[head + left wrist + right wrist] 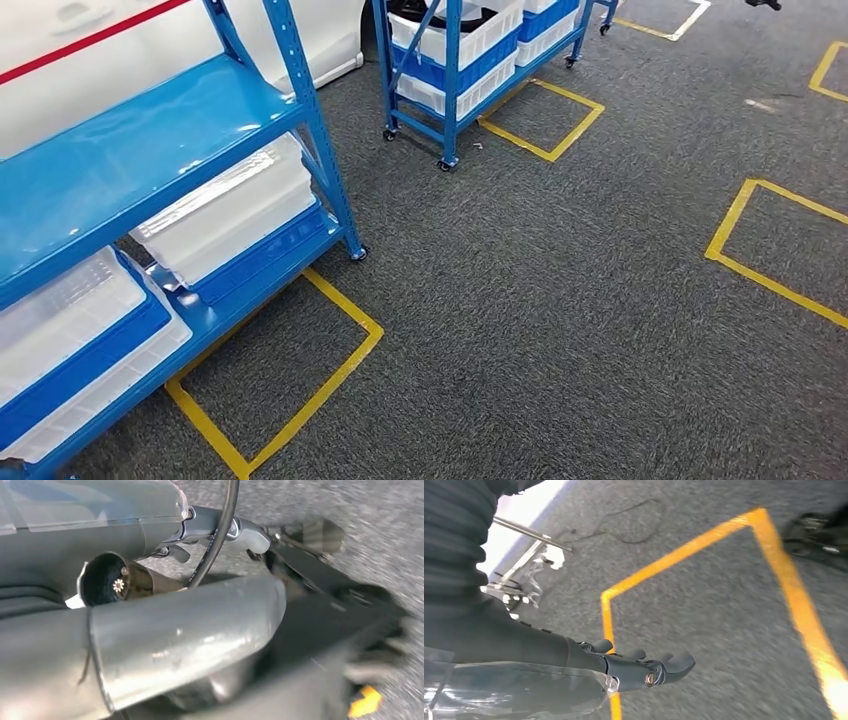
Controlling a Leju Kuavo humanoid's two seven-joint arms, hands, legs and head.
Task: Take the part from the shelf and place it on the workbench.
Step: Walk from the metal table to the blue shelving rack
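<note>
Beside the nearest blue shelf [150,150], the robot looks to be at the approach step, both arms hanging and nothing picked up. From its right wrist camera, the right hand [644,667] hangs over grey carpet near a yellow floor marking [704,555], dark fingers [676,664] stretched out fairly straight and apart, with nothing in them. From the left wrist camera, the left hand [235,530] shows fairly clearly above the robot's own silver limb; its fingers are stretched out and hold nothing.

I cannot pick out the part itself; presumably it sits in one of the bins on that shelf, though their contents are too pale to read. No workbench can be picked out either.

On the lower levels of that shelf sit white bins [225,205] and blue-and-white crates [70,340]; what lies inside I cannot tell. Beyond that shelf stands a wheeled rack [470,60] stacked with similar crates.

My guess is the next move calls for turning to face the near shelf, then raising an arm toward a bin.
</note>
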